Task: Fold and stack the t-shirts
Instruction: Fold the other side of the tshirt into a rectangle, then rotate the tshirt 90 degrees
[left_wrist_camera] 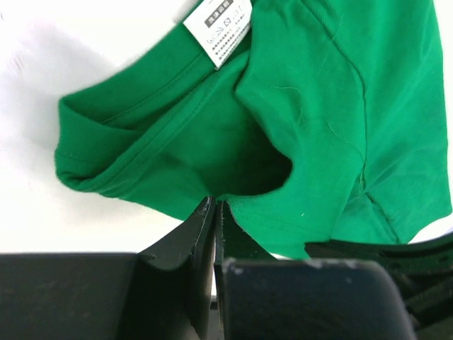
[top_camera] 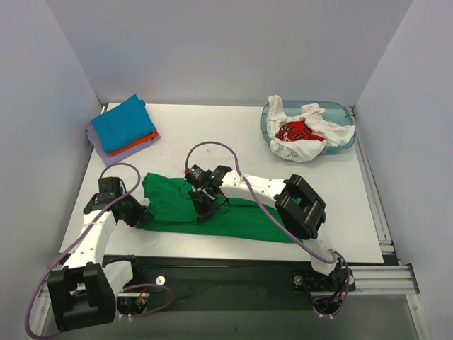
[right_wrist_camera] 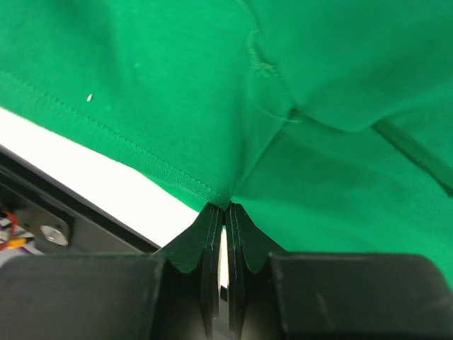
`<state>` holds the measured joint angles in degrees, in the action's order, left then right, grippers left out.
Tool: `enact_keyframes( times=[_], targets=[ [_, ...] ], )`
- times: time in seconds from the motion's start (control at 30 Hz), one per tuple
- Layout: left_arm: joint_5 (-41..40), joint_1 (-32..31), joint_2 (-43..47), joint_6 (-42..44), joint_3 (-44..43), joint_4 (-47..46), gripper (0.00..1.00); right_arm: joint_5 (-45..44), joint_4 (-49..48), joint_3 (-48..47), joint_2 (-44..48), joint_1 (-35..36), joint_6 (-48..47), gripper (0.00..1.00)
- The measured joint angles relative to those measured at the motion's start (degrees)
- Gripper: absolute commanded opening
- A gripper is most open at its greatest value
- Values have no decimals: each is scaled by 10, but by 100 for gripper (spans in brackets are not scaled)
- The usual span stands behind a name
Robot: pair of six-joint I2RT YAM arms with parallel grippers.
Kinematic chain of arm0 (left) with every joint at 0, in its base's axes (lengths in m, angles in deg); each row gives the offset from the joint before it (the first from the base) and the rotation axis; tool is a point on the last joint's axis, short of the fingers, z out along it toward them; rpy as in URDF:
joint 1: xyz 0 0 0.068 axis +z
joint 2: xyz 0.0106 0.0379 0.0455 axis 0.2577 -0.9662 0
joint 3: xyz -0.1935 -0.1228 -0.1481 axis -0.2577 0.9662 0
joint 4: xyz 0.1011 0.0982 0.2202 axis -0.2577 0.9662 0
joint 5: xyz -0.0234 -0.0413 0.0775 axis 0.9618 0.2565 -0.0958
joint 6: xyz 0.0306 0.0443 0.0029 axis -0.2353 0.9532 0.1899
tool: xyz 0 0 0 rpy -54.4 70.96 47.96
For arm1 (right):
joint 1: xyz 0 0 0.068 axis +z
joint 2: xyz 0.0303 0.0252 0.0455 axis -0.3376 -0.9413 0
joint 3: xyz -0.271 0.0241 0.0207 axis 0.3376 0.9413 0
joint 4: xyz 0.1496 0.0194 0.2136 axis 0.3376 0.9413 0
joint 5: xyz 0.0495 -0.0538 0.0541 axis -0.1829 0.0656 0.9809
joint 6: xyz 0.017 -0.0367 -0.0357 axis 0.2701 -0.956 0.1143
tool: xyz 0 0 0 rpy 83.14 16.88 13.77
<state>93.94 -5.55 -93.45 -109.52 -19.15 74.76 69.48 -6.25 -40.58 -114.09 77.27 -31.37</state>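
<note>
Two arms work one soft green t-shirt [top_camera: 241, 216], which lies flat near the table [top_camera: 212, 127] front edge in the top view. The left gripper [top_camera: 145, 214] is at its left end and the right gripper [top_camera: 205, 209] is mid-shirt. Left wrist: we see smooth knit, stitched hems and a white tag [left_wrist_camera: 218, 25] with print too small to read. The fingers are almost together at the hem, can't tell if they're pinching it. Right wrist: fingers pressed together, pinching a puckered fold.

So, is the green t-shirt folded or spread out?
Partly folded: the green t-shirt lies as a long narrow band, layers doubled over in both wrist views.
</note>
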Motion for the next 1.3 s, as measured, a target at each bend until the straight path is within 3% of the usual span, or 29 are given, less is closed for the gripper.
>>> enact_keyframes(
  times=[0.27, 0.3, 0.53, 0.77, 1.0, 1.13, 1.3],
  targets=[
    [-6, -16, 37, -21, 3, 32, 14, 2, 8, 5, 0, -1, -12, 0],
    [-7, -16, 40, -23, 3, 34, 26, 2, 8, 5, 0, -1, -13, 1],
    [-10, -19, 73, -34, -1, 77, 51, 4, 17, 5, 0, -7, -23, 31],
    [-9, -22, 104, -43, -52, 105, 53, 5, 33, 6, 21, -23, -33, 43],
    [-16, -34, 20, -52, -122, 82, 53, 6, 35, 66, 162, -114, -55, 48],
    [-46, -101, -49, -69, -159, 45, 53, 3, 34, 112, 221, -206, -80, 47],
    [-72, -183, -155, -103, -192, -6, 56, 3, 39, 166, 223, -286, -118, 47]
  ],
)
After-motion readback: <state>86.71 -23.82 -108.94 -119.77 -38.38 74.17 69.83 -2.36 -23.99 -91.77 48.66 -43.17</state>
